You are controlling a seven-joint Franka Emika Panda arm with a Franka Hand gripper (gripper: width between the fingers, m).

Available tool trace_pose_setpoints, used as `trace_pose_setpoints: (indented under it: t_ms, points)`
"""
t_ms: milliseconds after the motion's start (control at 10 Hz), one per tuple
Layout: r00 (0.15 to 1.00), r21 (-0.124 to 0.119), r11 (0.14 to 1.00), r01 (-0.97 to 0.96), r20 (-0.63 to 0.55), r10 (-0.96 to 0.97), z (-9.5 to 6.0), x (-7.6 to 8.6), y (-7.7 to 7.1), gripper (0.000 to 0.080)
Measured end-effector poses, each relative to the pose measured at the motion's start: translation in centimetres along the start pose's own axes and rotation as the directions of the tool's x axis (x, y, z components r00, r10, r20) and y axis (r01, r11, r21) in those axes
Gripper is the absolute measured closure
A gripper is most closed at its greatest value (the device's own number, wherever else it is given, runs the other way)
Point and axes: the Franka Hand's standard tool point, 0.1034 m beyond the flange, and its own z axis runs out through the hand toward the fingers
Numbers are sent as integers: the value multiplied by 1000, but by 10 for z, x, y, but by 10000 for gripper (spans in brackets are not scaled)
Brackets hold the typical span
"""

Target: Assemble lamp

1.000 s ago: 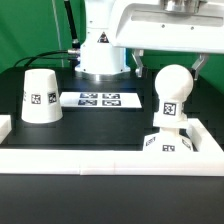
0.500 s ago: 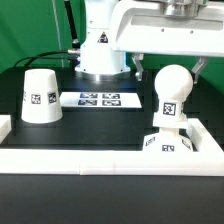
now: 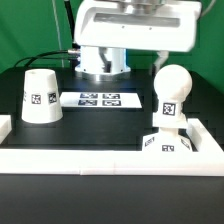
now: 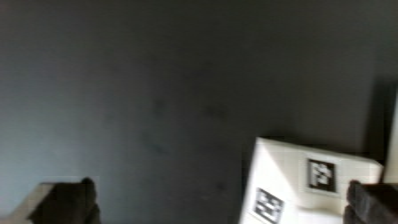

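Observation:
The lamp base (image 3: 166,142) sits at the exterior view's right, against the white front rail. The round bulb (image 3: 171,95) stands upright on it by its stem. The tapered shade (image 3: 40,95) stands alone, wide end down, at the exterior view's left. My gripper (image 3: 122,58) hangs high over the back middle of the table, left of the bulb and touching nothing. In the wrist view the gripper (image 4: 222,205) is open and empty, its dark fingertips (image 4: 71,200) far apart. A white tagged piece (image 4: 311,185) shows between them; I cannot tell which part it is.
The marker board (image 3: 98,99) lies flat on the black table between the shade and the bulb. A white rail (image 3: 80,160) runs along the front and turns up at both sides. The arm's own base (image 3: 100,62) and cables stand at the back.
My gripper has swung from above the bulb toward the exterior view's left and now fills the top middle. The lamp parts have not moved.

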Motion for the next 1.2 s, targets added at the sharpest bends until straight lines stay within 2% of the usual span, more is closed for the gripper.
trace_pose_setpoints:
  t_ms: [100, 600, 700, 900, 1100, 1200]
  points:
    - [1000, 0, 1000, 10, -23, -10, 2, -5, 9, 100]
    - [1000, 1, 1000, 8, -17, -8, 5, -7, 9, 100]
    - [1000, 10, 1000, -26, -3, 26, 10, -14, 19, 100]
    - [998, 10, 998, -62, 30, 61, 19, -41, 38, 100]
    - [996, 7, 997, -75, 39, 75, 28, -56, 52, 100]
    - [996, 8, 997, -73, 45, 73, 30, -61, 66, 100]
